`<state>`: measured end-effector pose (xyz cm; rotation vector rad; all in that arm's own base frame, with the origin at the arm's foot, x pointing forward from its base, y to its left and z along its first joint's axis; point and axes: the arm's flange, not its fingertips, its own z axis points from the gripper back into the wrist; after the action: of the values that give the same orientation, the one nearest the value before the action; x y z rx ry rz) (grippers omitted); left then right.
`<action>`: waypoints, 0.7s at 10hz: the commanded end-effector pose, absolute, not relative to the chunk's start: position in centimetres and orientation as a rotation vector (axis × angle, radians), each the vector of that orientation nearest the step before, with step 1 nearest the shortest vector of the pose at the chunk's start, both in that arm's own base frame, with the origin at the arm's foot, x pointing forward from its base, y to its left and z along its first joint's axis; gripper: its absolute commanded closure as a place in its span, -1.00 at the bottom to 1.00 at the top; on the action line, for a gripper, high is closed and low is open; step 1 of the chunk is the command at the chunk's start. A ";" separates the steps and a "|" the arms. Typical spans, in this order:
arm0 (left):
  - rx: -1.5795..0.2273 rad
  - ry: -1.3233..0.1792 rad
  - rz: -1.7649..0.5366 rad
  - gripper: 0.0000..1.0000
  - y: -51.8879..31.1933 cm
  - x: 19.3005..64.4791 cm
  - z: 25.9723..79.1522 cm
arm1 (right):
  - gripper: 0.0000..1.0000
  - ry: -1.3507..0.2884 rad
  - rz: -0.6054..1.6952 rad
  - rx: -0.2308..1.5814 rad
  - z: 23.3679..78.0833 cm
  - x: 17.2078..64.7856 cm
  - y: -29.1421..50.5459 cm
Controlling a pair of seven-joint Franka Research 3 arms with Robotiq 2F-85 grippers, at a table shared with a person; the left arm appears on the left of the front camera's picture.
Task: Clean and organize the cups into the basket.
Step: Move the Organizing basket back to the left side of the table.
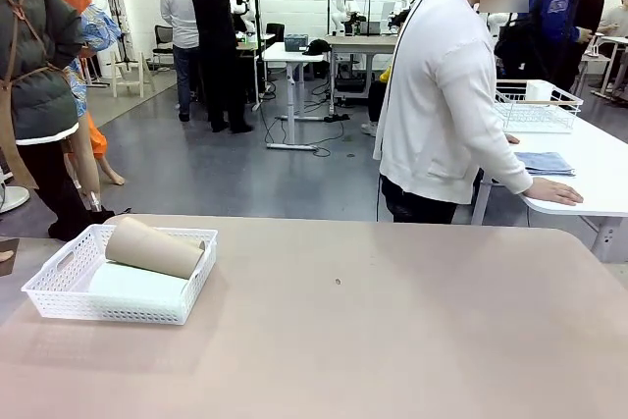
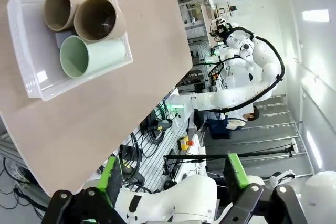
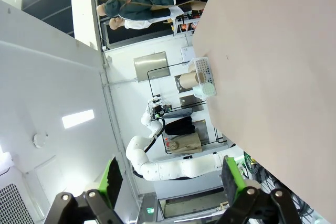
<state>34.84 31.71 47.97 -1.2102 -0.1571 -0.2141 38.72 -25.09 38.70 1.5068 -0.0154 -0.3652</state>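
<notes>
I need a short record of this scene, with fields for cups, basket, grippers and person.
cups: three, lying on their sides in the basket; mint cup, two tan cups
basket: white basket near the table's left edge
left gripper: open, holds nothing, off the table
right gripper: open, holds nothing
person: stands at the far side, hand on another table

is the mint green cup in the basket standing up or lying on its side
On its side. In the left wrist view the mint green cup lies flat in the white basket, its open mouth facing sideways, beside two brown cups.
</notes>
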 end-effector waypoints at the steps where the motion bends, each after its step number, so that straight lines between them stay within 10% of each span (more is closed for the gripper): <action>1: -1.221 -0.153 -0.245 -1.00 36.7 34.7 50.6 | -1.00 -0.027 -0.373 1.514 38.6 38.7 -25.0; 7: -1.210 -0.157 -0.214 -1.00 31.7 34.8 48.0 | -1.00 -0.027 -0.373 1.514 38.6 38.7 -25.0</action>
<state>35.04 31.68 47.97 -1.2138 -0.1585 -0.2214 38.72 -25.09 38.70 1.5068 -0.0154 -0.3652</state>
